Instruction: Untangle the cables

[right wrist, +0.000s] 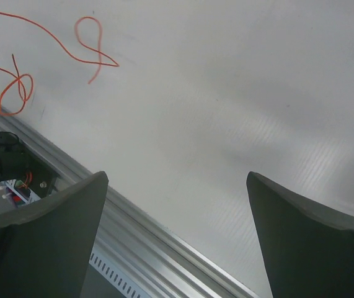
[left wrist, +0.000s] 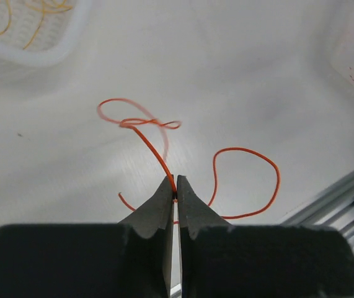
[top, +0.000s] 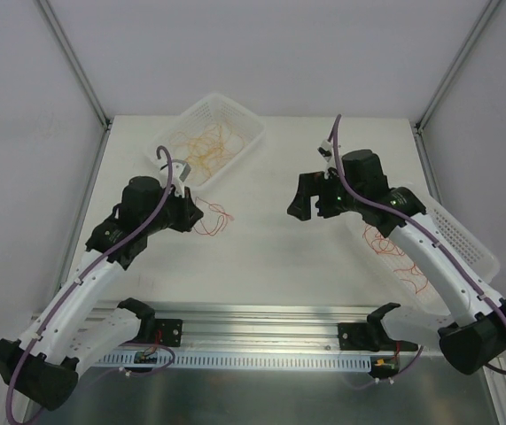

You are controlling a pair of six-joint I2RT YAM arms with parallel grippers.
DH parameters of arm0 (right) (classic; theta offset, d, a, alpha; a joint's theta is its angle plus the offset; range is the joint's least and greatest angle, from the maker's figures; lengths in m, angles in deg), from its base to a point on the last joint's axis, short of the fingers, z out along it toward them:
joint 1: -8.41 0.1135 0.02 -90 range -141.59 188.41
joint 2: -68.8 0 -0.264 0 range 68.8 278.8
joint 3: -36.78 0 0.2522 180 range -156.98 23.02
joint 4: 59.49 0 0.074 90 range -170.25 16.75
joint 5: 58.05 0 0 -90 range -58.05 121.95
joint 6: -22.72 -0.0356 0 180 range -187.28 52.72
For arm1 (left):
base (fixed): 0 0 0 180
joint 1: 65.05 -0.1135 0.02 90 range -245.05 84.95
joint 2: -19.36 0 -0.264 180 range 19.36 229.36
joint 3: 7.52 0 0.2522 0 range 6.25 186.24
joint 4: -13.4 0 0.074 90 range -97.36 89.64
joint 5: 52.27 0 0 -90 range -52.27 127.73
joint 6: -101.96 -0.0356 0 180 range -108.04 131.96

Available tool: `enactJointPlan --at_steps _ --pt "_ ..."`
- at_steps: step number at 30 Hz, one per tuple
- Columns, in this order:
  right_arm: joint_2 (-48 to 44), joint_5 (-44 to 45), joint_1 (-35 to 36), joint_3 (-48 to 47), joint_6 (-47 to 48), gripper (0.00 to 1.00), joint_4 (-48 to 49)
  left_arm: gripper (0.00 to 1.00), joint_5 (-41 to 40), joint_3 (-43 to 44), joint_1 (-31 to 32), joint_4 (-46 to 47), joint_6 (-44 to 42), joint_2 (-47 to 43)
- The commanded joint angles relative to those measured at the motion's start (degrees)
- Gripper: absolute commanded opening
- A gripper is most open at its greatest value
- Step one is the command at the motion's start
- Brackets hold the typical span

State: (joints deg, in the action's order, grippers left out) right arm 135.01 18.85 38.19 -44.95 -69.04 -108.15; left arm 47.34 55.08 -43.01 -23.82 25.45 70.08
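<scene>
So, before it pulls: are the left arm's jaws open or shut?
Shut: left gripper, jaws meeting, pinches the red cable at their tips.

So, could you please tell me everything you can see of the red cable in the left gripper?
The red cable is a very thin, flexible orange-red wire, curled in open loops with a small crossing twist at its far end. It hangs above the white table, and the left gripper, shut, pinches it at the fingertips.
</scene>
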Motion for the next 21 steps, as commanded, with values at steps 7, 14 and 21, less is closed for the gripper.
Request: enactJointPlan --at_steps 7,14,21 --pt "4.1 -10.53 3.61 -3.4 -2.9 0.98 10.79 0.0 8.83 9.07 3.09 -0.88 -9.71 2.45" --pt "7.52 -11.51 6.6 -2.0 -7.2 0.93 17.39 0.0 11.31 12.51 6.34 -0.62 -14.46 5.35" --pt "11.13 -11.08 8.45 -0.24 -9.66 0.84 22.32 0.0 16.57 13.83 6.7 -0.44 -17.01 5.88"
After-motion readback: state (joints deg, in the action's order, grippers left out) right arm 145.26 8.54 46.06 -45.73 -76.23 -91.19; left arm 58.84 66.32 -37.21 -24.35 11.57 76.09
